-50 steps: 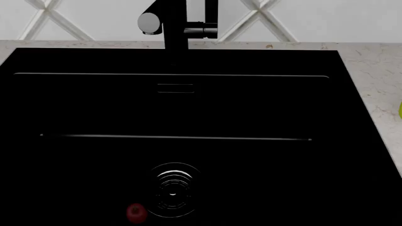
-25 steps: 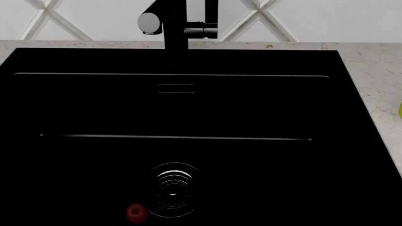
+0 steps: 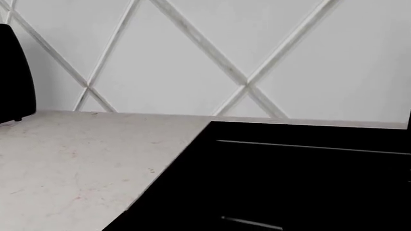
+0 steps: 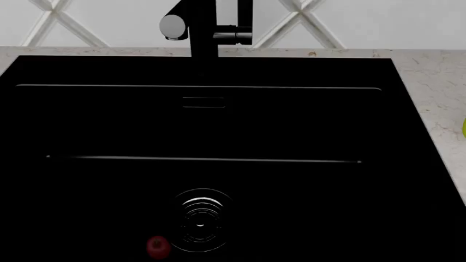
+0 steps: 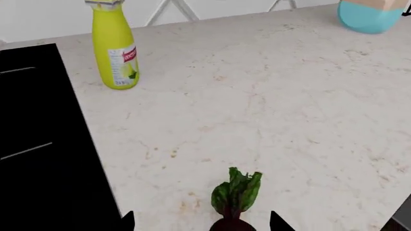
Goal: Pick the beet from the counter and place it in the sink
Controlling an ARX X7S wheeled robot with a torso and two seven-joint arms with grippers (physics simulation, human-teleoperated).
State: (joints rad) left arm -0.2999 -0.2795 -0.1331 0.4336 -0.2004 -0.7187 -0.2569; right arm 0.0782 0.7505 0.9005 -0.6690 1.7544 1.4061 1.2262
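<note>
The beet (image 5: 236,195) lies on the pale marble counter (image 5: 270,106) in the right wrist view, green leaves pointing away, the dark root cut off by the frame edge. My right gripper (image 5: 203,223) is open; only its two black fingertips (image 5: 128,222) show, standing either side of the beet, apart from it. The black sink (image 4: 291,125) fills the head view, with its drain (image 4: 201,218) and black faucet (image 4: 204,30). Its edge also shows in the right wrist view (image 5: 38,144) and the left wrist view (image 3: 289,178). My left gripper is out of view.
A small red round thing (image 4: 157,245) without leaves lies in the sink by the drain. A yellow bottle (image 5: 114,45) stands on the counter near the sink edge. A teal container (image 5: 369,14) is farther along. A black object (image 3: 13,77) stands on the counter left of the sink.
</note>
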